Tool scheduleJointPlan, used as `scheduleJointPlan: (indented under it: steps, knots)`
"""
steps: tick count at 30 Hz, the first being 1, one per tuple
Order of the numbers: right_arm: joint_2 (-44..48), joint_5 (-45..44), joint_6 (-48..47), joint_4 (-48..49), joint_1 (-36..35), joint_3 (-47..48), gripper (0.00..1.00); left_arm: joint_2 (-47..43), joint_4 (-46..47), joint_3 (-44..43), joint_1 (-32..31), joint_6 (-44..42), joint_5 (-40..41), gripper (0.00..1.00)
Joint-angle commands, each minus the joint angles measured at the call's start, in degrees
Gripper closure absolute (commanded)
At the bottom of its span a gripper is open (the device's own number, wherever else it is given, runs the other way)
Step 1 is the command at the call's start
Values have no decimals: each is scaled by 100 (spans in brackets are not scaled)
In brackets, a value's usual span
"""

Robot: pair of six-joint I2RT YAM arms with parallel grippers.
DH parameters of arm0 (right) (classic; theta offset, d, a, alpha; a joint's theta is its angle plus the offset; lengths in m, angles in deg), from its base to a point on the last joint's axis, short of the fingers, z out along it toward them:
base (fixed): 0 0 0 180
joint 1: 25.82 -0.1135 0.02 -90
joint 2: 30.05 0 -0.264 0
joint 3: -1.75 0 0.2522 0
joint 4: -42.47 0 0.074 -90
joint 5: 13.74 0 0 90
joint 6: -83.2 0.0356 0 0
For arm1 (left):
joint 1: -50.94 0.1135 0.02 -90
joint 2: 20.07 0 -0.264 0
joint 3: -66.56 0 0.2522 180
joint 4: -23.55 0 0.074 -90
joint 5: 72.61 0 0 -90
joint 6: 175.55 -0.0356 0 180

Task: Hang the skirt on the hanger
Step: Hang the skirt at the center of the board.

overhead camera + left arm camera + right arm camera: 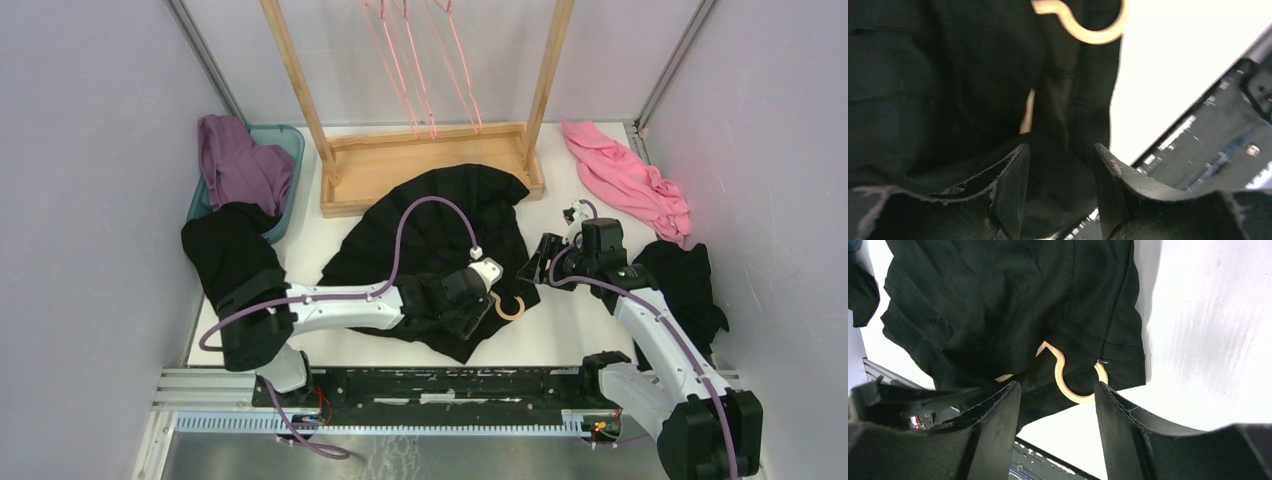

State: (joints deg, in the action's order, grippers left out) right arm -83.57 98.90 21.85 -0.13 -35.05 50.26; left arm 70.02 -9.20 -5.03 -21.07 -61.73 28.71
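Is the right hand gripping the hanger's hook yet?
No, the right hand is open and clear of the hanger, whose hook pokes out of the skirt.

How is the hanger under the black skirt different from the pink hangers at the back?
The hanger is pale beige and thick; the pink hangers are thin wire. The hanger lies on the table, mostly hidden by the skirt with only its hook showing; the pink hangers hang free in the wooden rack. Both are clothes hangers.
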Motion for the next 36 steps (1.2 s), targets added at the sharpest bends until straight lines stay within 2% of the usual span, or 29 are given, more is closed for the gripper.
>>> scheduleJointPlan:
  steps: [1,12,25,31,36]
  knots:
    - [89,-15,-34,53,19,116,38,236,933,51,437,-445,-480,44]
    - [-1,47,-66,176,27,42,38,1104,668,-484,519,-807,-507,54]
    - [58,141,-42,223,64,16,38,1347,567,-403,531,-830,-145,54]
    - [143,197,-33,191,77,49,38,1440,753,-243,617,-850,-184,58]
    - [209,190,-58,134,71,72,37,1224,761,-99,650,-911,-118,54]
